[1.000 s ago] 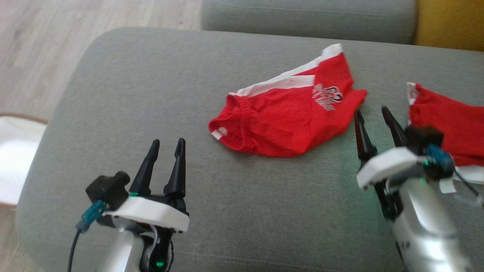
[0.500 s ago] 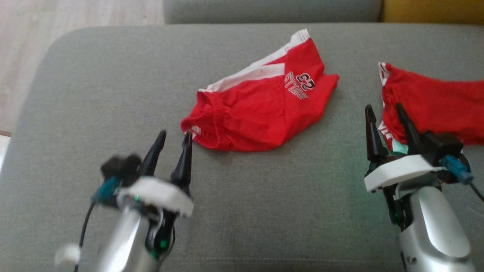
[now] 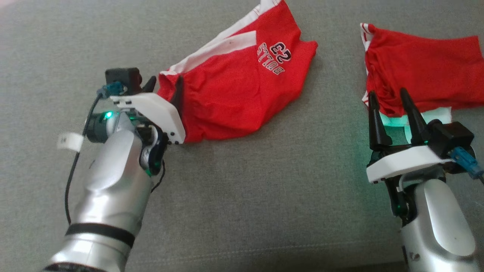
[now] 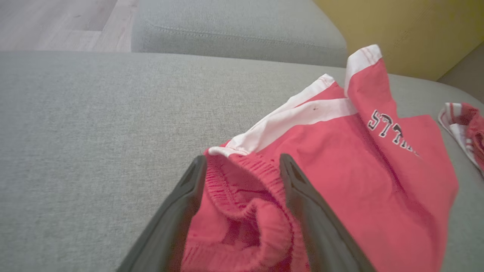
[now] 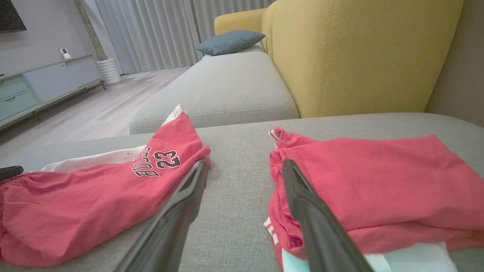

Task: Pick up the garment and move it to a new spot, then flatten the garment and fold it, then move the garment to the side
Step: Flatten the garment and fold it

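Left jaws apart astride ribbed garment (image 4: pixel 340 177)

The number 23 (image 5: pixel 169 159) was printed in dark, white-edged figures on the red garment (image 5: pixel 87 204), close to one leg hem. Beside it, a word (image 5: pixel 145 167) in matching letters was printed, read as "BULLS". In the head view both were seen upside down. In the left wrist view the word was partly folded under and could not be read.

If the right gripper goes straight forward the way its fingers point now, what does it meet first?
Most likely the near left edge of the folded red garment: the right gripper has one finger over it, the other over bare grey cushion. Its height is unclear.
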You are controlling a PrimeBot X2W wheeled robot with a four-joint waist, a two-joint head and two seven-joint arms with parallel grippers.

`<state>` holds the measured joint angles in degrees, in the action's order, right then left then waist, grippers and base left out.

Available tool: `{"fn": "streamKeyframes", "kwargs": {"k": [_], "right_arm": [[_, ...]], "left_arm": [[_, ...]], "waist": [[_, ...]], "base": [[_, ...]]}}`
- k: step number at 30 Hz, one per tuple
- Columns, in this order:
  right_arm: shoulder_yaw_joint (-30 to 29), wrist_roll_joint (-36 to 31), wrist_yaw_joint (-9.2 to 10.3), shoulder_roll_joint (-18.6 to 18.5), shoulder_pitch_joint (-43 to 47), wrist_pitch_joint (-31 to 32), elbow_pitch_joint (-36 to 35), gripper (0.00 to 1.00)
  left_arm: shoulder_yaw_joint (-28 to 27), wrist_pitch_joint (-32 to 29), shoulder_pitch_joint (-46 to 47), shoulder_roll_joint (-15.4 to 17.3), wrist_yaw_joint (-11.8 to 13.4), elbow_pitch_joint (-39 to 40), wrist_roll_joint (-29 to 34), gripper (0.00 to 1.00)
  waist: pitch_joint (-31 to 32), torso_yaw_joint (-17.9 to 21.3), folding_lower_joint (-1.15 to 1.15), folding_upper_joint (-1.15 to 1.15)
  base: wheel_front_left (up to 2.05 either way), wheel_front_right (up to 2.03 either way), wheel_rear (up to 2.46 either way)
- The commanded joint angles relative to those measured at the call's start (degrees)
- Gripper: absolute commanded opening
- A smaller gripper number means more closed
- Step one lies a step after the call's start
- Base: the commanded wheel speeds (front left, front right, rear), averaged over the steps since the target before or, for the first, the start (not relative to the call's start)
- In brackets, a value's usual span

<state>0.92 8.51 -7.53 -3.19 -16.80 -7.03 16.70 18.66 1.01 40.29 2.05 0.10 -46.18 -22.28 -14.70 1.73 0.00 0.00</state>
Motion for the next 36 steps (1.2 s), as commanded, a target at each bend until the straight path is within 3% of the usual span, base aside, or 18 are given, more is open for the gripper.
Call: {"fn": "streamKeyframes", "kwargs": {"k": [1, 15, 16, 17, 18, 19, 36], "right_arm": [[1.01, 0.16, 0.04, 0.31, -0.68, 0.0, -2.33, 1.0], [1.41, 1.19, 0.04, 0.31, -0.93, -0.12, -2.13, 1.0], [1.53, 1.28, 0.04, 0.31, -0.97, -0.1, -2.13, 1.0], [1.64, 1.37, 0.04, 0.31, -1.02, -0.09, -2.14, 1.0], [1.72, 1.44, 0.04, 0.31, -1.06, -0.09, -2.16, 1.0], [1.76, 1.53, 0.04, 0.31, -1.08, -0.1, -2.18, 1.0], [1.75, 2.02, 0.04, 0.31, 0.21, 0.38, -1.35, 1.0]], "left_arm": [[-1.61, -0.48, 3.48, 1.54, 0.38, -0.49, 0.2, 1.0], [-0.7, -0.21, 8.52, 1.24, 0.91, -13.39, -0.7, 1.0], [-0.58, -0.21, 8.68, 1.21, 0.74, -14.11, -0.82, 0.87], [-0.52, -0.06, 8.84, 1.18, 0.55, -14.74, -0.98, 0.36], [-0.59, 0.15, 9.0, 1.16, 0.3, -15.29, -1.29, 0.05], [-0.6, 0.35, 9.14, 1.13, 0.06, -15.83, -1.53, 0.0], [-0.09, 8.34, 8.88, 0.88, -1.48, -20.0, -4.58, 0.0]], "waist": [[-1.16, 0.9, 0.0, 0.0], [-2.23, 1.1, 0.0, 0.0], [-2.32, 1.09, 0.0, 0.0], [-2.4, 1.09, 0.0, 0.0], [-2.47, 1.08, 0.0, 0.0], [-2.54, 1.04, 0.0, 0.0], [0.53, -2.5, 0.0, 0.0]], "base": [[0.0, 0.0, 0.0], [0.0, 0.0, 0.0], [0.0, 0.0, 0.0], [0.0, 0.0, 0.0], [0.0, 0.0, 0.0], [0.0, 0.0, 0.0], [0.0, 0.0, 0.0]]}}
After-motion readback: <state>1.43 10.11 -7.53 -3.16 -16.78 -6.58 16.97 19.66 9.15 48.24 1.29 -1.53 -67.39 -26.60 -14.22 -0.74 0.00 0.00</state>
